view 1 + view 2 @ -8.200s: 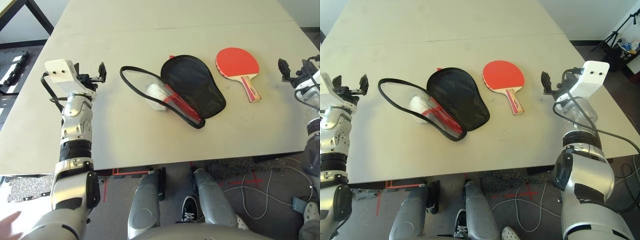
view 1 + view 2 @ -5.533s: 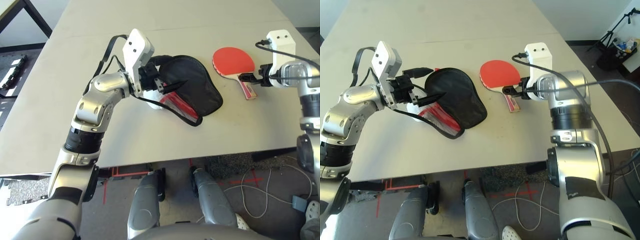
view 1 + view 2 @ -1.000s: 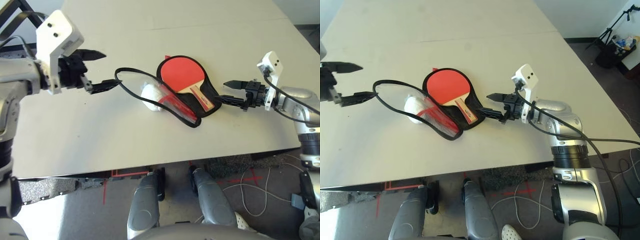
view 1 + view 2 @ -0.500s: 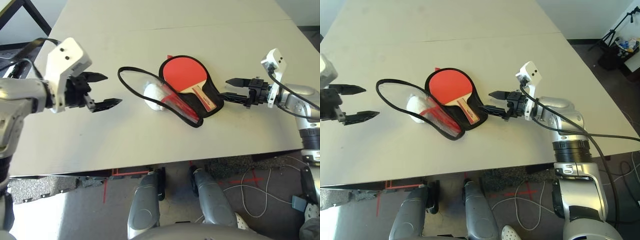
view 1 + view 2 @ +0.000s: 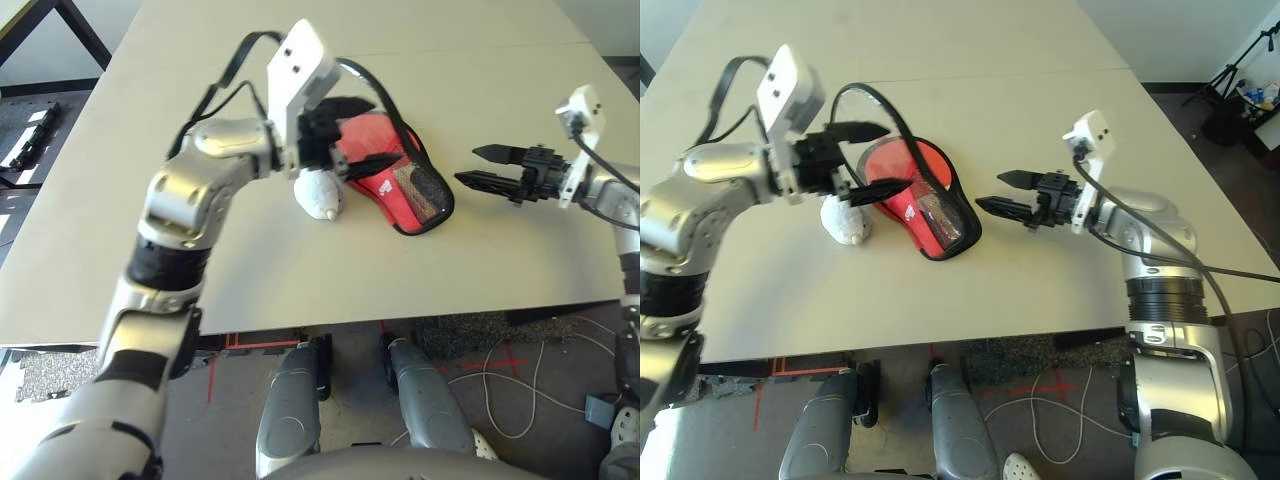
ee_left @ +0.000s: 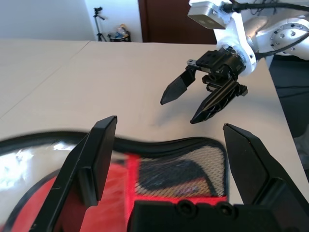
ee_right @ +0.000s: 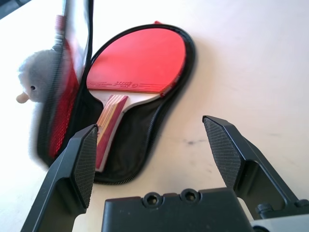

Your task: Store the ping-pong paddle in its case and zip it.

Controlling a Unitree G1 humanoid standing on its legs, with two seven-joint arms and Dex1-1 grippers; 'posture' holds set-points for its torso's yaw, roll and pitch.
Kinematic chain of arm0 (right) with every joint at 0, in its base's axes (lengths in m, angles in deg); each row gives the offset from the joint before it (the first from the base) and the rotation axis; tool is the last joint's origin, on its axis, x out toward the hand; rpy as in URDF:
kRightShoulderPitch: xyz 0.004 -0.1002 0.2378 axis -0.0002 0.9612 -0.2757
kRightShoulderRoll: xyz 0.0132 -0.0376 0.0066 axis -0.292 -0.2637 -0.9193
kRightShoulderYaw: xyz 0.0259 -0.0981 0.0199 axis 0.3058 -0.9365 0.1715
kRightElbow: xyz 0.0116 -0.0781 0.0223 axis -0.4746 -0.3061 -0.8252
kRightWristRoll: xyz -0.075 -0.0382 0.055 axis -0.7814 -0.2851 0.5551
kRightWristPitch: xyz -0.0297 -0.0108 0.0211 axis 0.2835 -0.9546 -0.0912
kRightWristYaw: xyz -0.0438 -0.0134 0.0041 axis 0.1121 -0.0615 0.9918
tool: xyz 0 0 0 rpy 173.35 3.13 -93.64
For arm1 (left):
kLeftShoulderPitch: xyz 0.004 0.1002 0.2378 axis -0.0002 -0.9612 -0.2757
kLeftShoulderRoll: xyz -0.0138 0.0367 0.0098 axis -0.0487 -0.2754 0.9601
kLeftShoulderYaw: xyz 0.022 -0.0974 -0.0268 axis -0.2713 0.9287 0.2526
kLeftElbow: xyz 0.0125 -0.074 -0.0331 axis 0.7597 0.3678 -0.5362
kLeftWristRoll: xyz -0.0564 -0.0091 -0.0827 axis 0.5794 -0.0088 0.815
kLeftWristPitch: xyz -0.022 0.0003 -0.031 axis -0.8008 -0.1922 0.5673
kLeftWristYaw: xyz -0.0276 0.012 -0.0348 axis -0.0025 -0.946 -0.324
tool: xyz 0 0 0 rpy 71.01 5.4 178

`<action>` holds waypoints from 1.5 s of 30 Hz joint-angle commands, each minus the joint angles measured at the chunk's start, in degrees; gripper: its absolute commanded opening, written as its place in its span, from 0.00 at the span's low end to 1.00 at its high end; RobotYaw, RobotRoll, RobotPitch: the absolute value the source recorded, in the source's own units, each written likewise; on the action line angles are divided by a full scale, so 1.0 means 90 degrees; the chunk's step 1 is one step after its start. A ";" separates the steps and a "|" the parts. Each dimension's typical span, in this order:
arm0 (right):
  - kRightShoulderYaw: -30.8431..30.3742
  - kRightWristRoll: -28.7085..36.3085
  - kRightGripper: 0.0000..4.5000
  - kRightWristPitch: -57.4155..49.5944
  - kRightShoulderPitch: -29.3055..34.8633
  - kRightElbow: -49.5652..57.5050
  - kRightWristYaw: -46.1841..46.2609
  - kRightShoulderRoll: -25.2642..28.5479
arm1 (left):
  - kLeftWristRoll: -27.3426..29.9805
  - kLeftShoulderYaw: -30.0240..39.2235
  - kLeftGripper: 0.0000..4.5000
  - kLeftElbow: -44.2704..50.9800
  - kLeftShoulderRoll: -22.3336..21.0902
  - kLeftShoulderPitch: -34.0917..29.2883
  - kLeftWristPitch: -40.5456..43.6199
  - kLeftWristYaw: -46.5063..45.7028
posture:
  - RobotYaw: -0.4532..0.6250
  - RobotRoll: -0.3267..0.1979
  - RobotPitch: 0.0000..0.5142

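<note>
While the left claw (image 5: 352, 133) is swung in across the surface (image 5: 300, 280) from its left side, its fingers are kept spread wide and nothing is gripped between them; it is now held level over the case (image 5: 405, 180), pointing toward the right claw (image 5: 1002, 193). In the half second just gone, the case's red mesh-pocket flap has been brought up and over, so that the paddle face seen lying bare a moment ago is now mostly seen through the flap's clear window by the head cameras. From the right wrist, the flap is seen standing on edge rather than lying flat, and the ping-pong paddle (image 7: 133, 70) is seen resting inside on the black half, its handle toward the near edge of the surface. The right claw, likewise spread wide and empty, has been drawn back a little toward the right edge and is held just beside the case. The white plush ball (image 5: 322, 192) is left touching the case on its left. By the look of it, the storing is done; the flap remains to be pressed down and the zipper has not yet been run.
</note>
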 commanded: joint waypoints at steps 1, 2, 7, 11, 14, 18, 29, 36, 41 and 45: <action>0.0124 -0.0011 0.99 0.0079 -0.0089 -0.0403 -0.0163 0.0228 | -0.0180 -0.0118 1.00 -0.0168 0.0030 -0.0079 -0.0276 0.0088 | 0.38 0.62 0.44; 0.0148 0.0007 0.99 0.0073 -0.0119 -0.0500 -0.0222 0.0274 | -0.0200 -0.0135 1.00 -0.0174 0.0013 -0.0118 -0.0306 0.0131 | 0.38 0.62 0.44; 0.0191 0.0024 0.99 -0.0030 -0.0151 -0.0764 -0.0337 0.0385 | -0.0219 -0.0039 1.00 -0.0163 -0.0105 -0.0236 -0.0379 0.0209 | 0.38 0.62 0.44; 0.0134 0.0006 0.99 -0.0183 -0.0209 -0.0884 -0.0325 0.0313 | -0.0230 -0.0011 1.00 -0.0048 -0.0245 -0.0340 -0.0337 0.0242 | 0.38 0.62 0.45; 0.0041 -0.0043 0.99 -0.0409 -0.0308 -0.0979 -0.0233 0.0213 | -0.0214 0.0048 1.00 0.0043 -0.0335 -0.0393 -0.0288 0.0211 | 0.39 0.62 0.45; -0.0085 -0.0113 0.99 -0.0870 -0.0501 -0.1079 -0.0013 -0.0022 | -0.0155 0.0146 1.00 0.0238 -0.0443 -0.0479 -0.0174 0.0168 | 0.40 0.62 0.45; -0.0336 -0.0378 0.99 -0.0899 -0.0691 -0.1285 0.0553 -0.0774 | 0.0014 0.0434 1.00 0.0775 -0.1247 -0.0889 0.0214 0.0408 | 0.41 0.62 0.46; -0.0396 -0.0512 0.99 -0.0840 -0.0918 -0.1578 0.0803 -0.1111 | -0.0171 0.0439 1.00 0.0747 -0.1732 -0.1057 0.0244 0.0481 | 0.43 0.62 0.46; -0.0478 -0.0578 0.99 -0.0808 -0.1076 -0.1806 0.0863 -0.1296 | -0.0575 0.0310 1.00 0.0430 -0.2104 -0.1115 -0.0097 0.0608 | 0.43 0.62 0.46; -0.0531 -0.0640 0.99 -0.0788 -0.1144 -0.1936 0.0790 -0.1394 | -0.0655 0.0398 1.00 0.0303 -0.2172 -0.1095 -0.0171 0.0675 | 0.44 0.62 0.46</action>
